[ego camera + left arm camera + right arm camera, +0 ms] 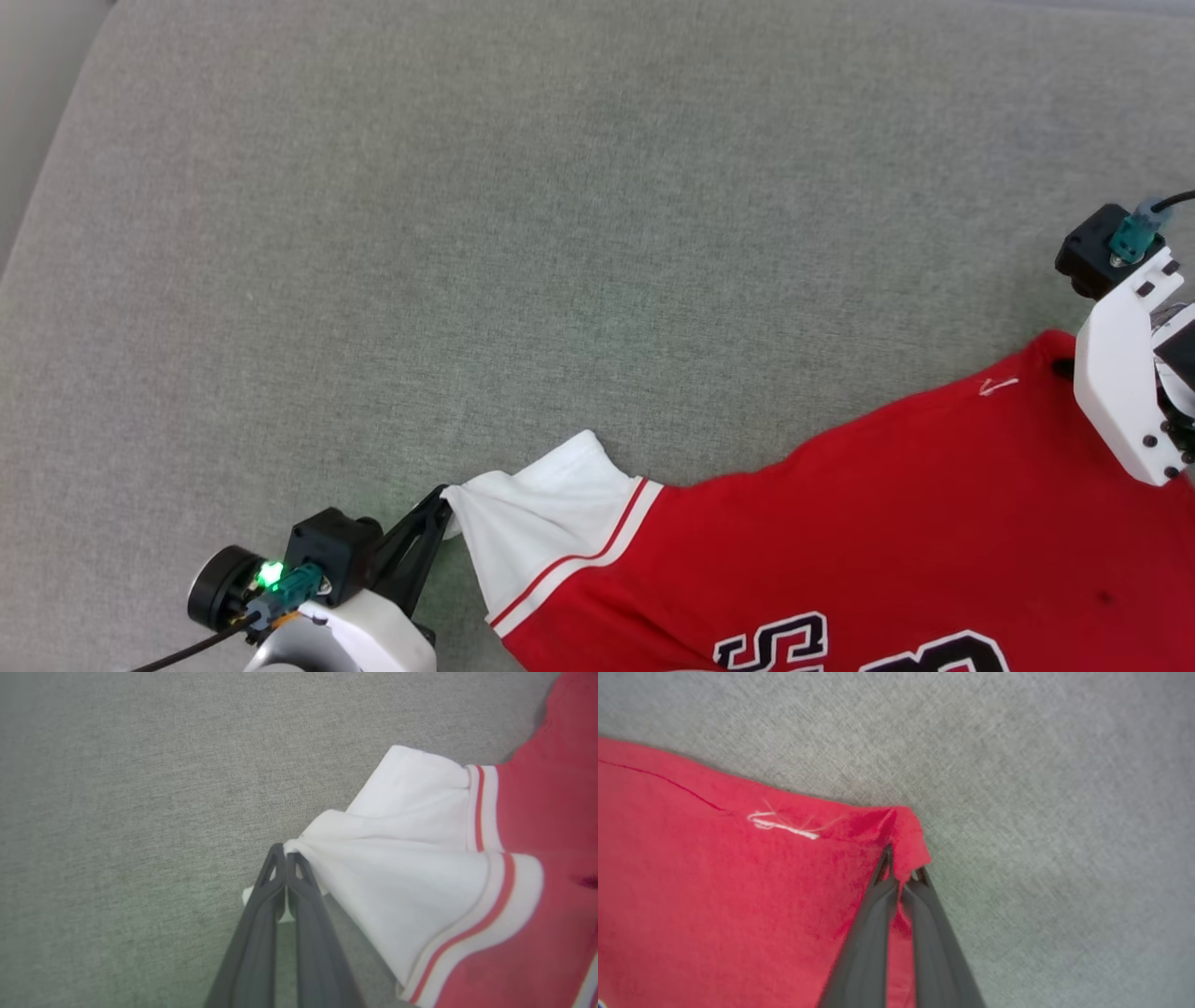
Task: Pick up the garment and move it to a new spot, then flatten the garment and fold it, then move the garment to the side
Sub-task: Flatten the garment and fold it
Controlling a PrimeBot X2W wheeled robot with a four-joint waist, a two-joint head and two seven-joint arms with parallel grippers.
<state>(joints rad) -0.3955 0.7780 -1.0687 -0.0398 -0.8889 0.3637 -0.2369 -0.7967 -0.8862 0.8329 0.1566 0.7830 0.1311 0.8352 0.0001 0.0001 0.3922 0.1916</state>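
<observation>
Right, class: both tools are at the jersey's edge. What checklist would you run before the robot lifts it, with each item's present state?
1. The left tool is shut on the garment, at its white sleeve: ok.
2. The right tool is shut on the garment's red corner: ok.
3. The grips sit far apart along the garment's upper edge in the head view: ok.
4. Whole garment inside the head view: not ok, its lower part runs off the bottom edge.
5. Bare grey surface beyond the garment for a new spot: ok.
6. How deep each grip bites into the fabric: cannot tell.
</observation>
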